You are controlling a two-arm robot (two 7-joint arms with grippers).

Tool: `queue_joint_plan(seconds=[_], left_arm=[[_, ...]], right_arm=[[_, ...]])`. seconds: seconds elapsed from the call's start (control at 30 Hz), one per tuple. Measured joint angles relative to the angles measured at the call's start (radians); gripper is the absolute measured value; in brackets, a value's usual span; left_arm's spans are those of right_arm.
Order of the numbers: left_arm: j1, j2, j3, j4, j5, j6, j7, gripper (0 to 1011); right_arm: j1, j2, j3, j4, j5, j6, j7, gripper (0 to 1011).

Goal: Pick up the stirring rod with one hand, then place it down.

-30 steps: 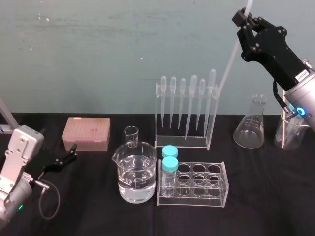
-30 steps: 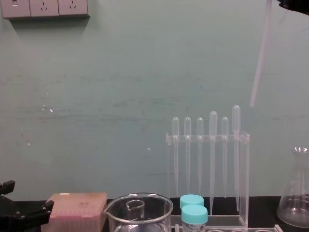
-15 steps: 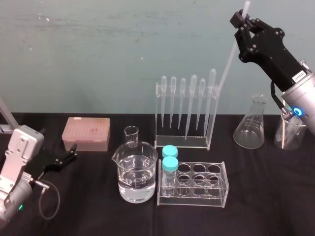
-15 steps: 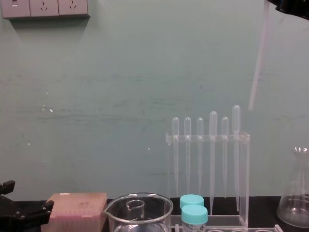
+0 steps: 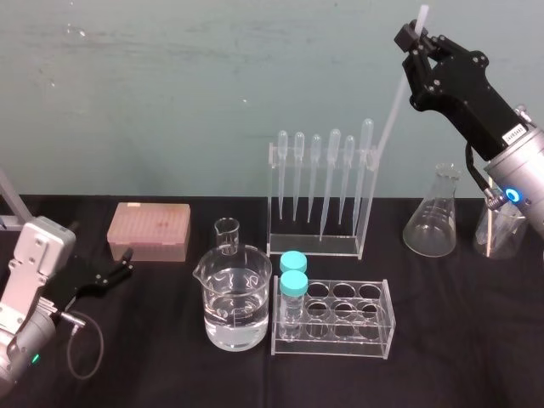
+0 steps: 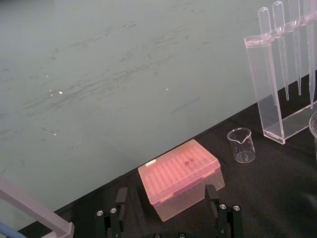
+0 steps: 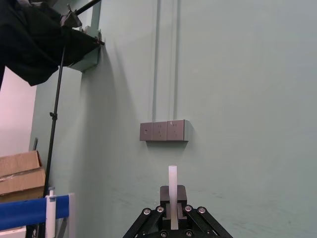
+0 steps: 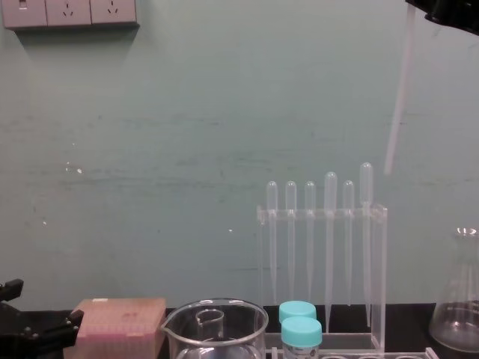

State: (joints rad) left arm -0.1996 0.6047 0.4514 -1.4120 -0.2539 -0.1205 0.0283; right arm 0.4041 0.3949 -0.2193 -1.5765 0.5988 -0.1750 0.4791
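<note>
The stirring rod (image 5: 393,106) is a thin whitish stick held high in the air at the right, slanting down toward the pipette rack. My right gripper (image 5: 414,40) is shut on its upper part, with a short end sticking out above the fingers. In the chest view the stirring rod (image 8: 398,97) hangs from the top right corner, its lower tip just right of the rightmost pipette bulb. The right wrist view shows the stirring rod (image 7: 172,181) clamped between the jaws. My left gripper (image 5: 115,272) rests open on the table at the left, near the pink box.
A clear rack of pipettes (image 5: 316,204) stands mid-table at the back. In front are a water-filled beaker (image 5: 234,297), a small beaker (image 5: 226,235) and a test tube rack (image 5: 336,319) with two blue-capped tubes. A conical flask (image 5: 435,221) stands right, a pink box (image 5: 149,229) left.
My right gripper has shifted slightly left and down with the stirring rod, so the rod's lower tip hangs a little closer to the pipettes. The left arm has not moved.
</note>
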Motion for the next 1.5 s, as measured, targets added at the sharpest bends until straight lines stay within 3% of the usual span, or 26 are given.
queue_joint_plan(seconds=[1.3, 1.43, 1.5], left_arm=[[0.000, 0.000, 0.000, 0.000, 0.000, 0.000, 0.000, 1000], [0.000, 0.000, 0.000, 0.000, 0.000, 0.000, 0.000, 1000], [0.000, 0.000, 0.000, 0.000, 0.000, 0.000, 0.000, 1000]], right_arm=[[-0.017, 0.006, 0.000, -0.021, 0.005, 0.006, -0.005, 67], [-0.020, 0.011, 0.000, -0.017, 0.045, 0.016, 0.030, 67], [-0.025, 0.020, -0.003, 0.004, 0.119, 0.024, 0.108, 67]])
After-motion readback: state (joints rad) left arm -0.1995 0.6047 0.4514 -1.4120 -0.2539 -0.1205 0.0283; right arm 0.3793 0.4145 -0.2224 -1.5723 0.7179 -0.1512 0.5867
